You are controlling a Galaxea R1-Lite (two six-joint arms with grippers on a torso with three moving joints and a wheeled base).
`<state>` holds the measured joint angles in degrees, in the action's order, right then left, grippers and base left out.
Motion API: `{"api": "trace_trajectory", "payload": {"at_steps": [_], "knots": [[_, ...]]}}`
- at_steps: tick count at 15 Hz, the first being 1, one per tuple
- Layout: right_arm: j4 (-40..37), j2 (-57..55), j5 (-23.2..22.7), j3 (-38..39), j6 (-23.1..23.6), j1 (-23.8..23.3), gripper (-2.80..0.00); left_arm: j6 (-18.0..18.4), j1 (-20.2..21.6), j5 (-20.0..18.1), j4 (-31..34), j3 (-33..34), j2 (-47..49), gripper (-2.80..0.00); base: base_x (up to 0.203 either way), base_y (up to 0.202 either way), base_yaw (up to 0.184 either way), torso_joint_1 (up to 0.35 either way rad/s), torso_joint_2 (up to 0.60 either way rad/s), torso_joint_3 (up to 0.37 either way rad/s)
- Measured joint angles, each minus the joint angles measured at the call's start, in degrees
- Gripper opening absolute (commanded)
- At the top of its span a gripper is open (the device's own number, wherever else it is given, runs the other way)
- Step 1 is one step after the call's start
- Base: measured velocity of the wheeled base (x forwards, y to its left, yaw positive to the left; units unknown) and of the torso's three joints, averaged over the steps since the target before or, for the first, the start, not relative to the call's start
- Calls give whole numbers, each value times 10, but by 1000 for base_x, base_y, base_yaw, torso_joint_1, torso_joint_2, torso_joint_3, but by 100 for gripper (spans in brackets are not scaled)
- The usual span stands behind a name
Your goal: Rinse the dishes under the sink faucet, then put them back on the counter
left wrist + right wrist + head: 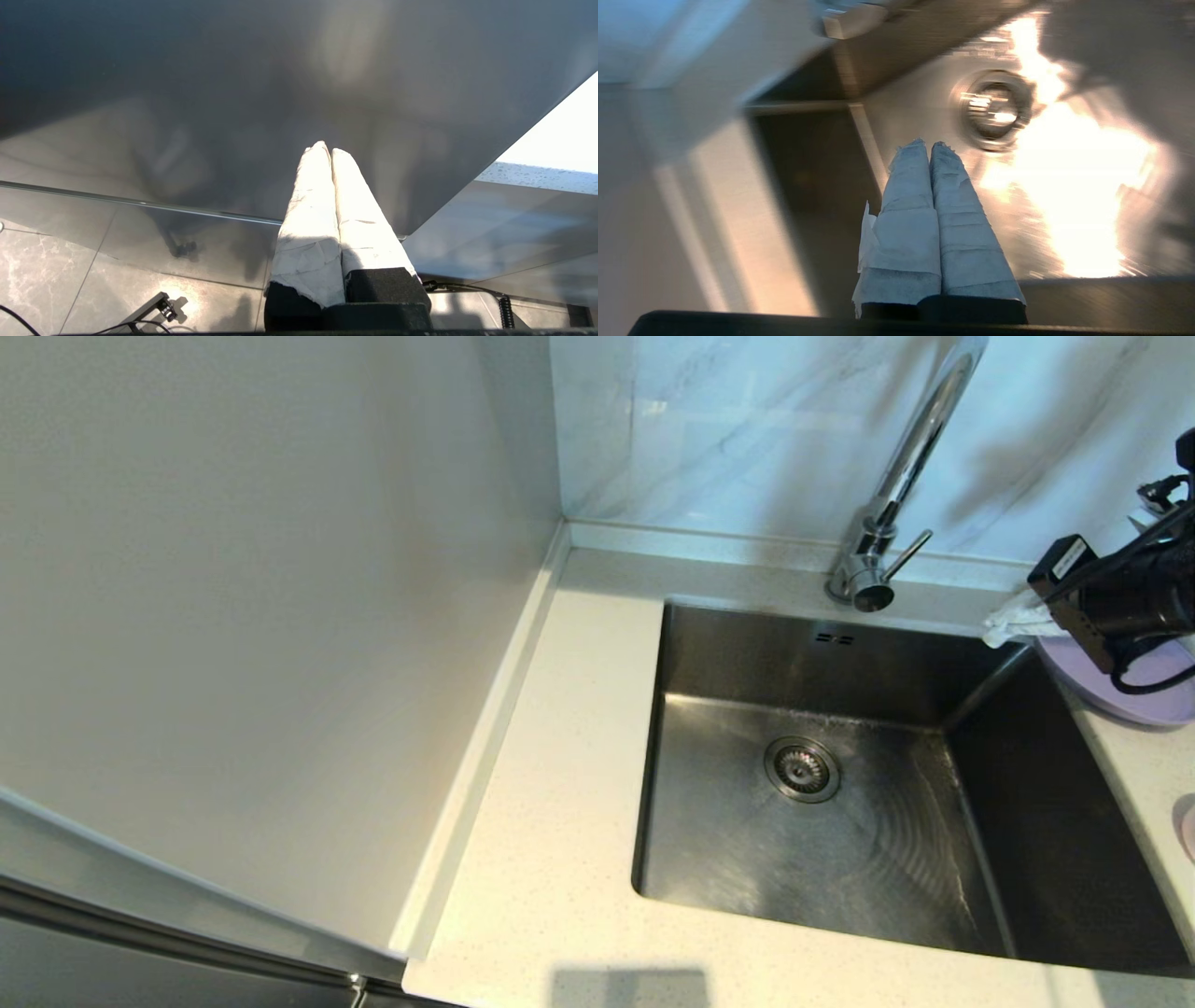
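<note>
Head view shows the right gripper, clenched on nothing, at the sink's two o'clock corner just beside the lavender plate on the counter, on the move. A sliver of the pink dish sits at four o'clock. Low beside the cabinet, the left gripper is parked, fingers pressed together.

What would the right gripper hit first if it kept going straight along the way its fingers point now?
Probably the sink floor. The right gripper, shut and empty, points down into the basin, with its tips aimed just short of the strainer drain. Nothing shows in between, though blur makes depth uncertain.
</note>
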<state>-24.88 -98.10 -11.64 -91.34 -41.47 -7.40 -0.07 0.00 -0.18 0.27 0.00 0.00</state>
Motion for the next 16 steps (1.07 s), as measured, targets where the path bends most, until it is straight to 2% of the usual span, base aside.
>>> {"api": "trace_trajectory", "payload": {"at_steps": [3,7,9,12,14,16], "knots": [[-6,64,75,77,59,-32,-280,0,0,0,0,0,0,-280,0,0,0,0,0,0],[40,166,130,162,185,-73,-280,0,0,0,0,0,0,-280,0,0,0,0,0,0],[67,219,176,187,254,-78,-280,0,0,0,0,0,0,-280,0,0,0,0,0,0],[119,308,221,221,351,-78,-280,0,0,0,0,0,0,-280,0,0,0,0,0,0],[134,376,231,246,385,-69,-280,0,0,0,0,0,0,-280,0,0,0,0,0,0],[135,456,236,267,401,-59,-280,0,0,0,0,0,0,-280,0,0,0,0,0,0]]}}
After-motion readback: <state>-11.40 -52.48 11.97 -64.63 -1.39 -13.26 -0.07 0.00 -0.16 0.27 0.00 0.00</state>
